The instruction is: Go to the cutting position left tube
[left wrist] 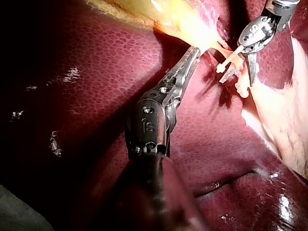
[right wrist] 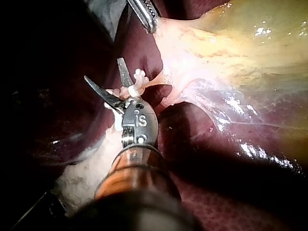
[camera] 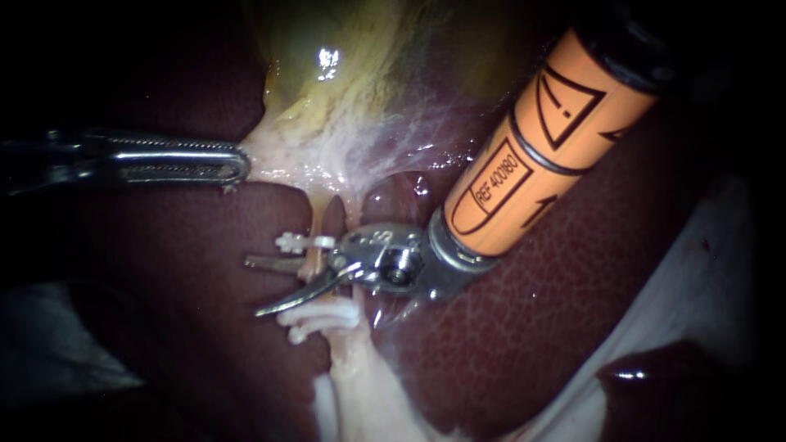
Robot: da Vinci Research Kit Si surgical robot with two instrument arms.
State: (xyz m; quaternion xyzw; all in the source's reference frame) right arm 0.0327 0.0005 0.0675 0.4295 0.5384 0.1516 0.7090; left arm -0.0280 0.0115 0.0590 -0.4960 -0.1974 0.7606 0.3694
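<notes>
- Your left tube point(camera: 314, 214) is a thin, orange-tan strand. It runs down from the pale neck of the gallbladder point(camera: 360, 90) and over the dark liver point(camera: 180, 270).
- One white clip point(camera: 301, 242) sits across it high up, and more white clips point(camera: 318, 321) cross it lower down.
- The bare stretch between those clips lies between the open blades of your right instrument point(camera: 252, 286), with the upper blade passing behind it.
- The tube looks whole.

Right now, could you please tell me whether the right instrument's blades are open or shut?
Open: a clear gap shows between the right instrument's blades, with the tube lying in it.
</notes>
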